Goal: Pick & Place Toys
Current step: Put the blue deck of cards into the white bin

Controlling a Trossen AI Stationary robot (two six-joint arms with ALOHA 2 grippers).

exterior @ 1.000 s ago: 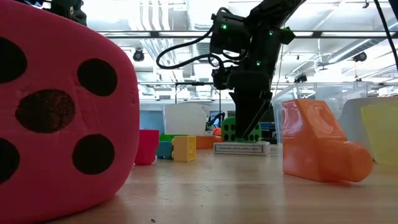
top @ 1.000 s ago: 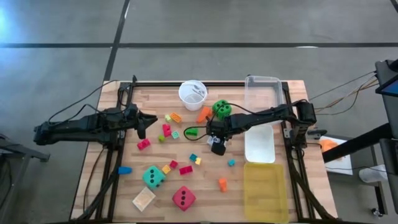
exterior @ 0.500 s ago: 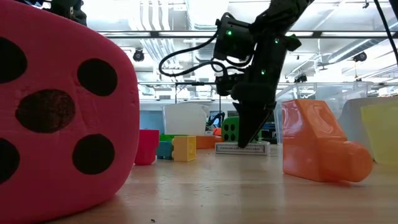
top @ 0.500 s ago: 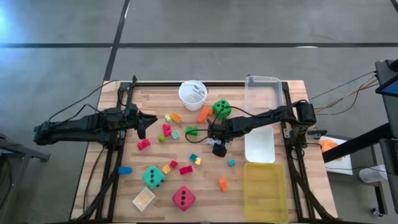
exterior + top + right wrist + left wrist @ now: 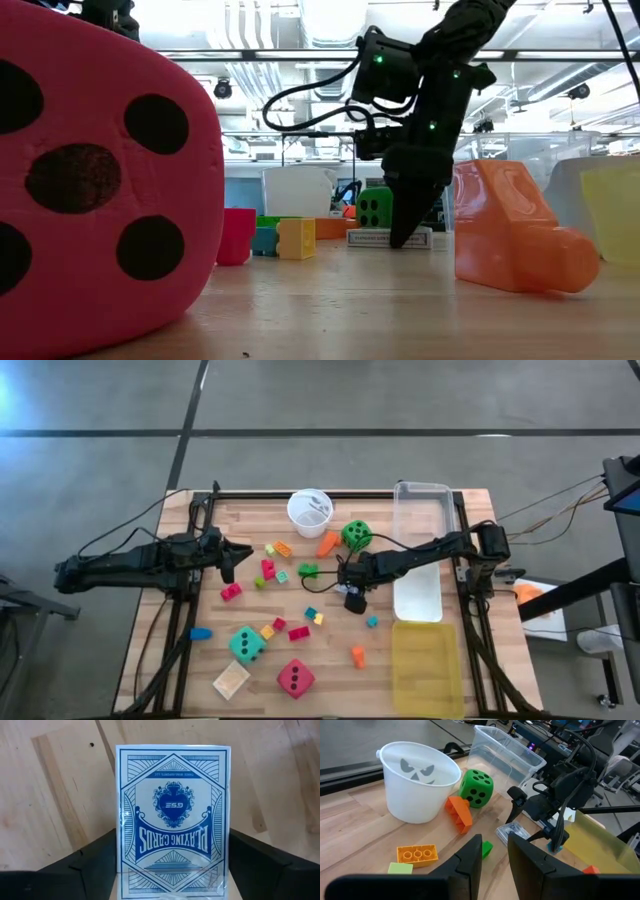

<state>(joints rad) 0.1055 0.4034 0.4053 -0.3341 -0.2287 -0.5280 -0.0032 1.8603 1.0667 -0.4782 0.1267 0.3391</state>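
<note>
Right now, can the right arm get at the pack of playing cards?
Probably yes. The right gripper is down over the card pack, its jaws open on either side, the pack lying flat on the table with nothing on it.

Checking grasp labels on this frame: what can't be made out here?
- Right gripper contact with the card pack: high view, the arm covers the pack; right wrist view, the fingers flank it, touch unclear.
- Left side of the table: low view, the red die blocks it.
- Cup contents: high view, too small.
- Yellow bin: low view, cut by the edge.
</note>
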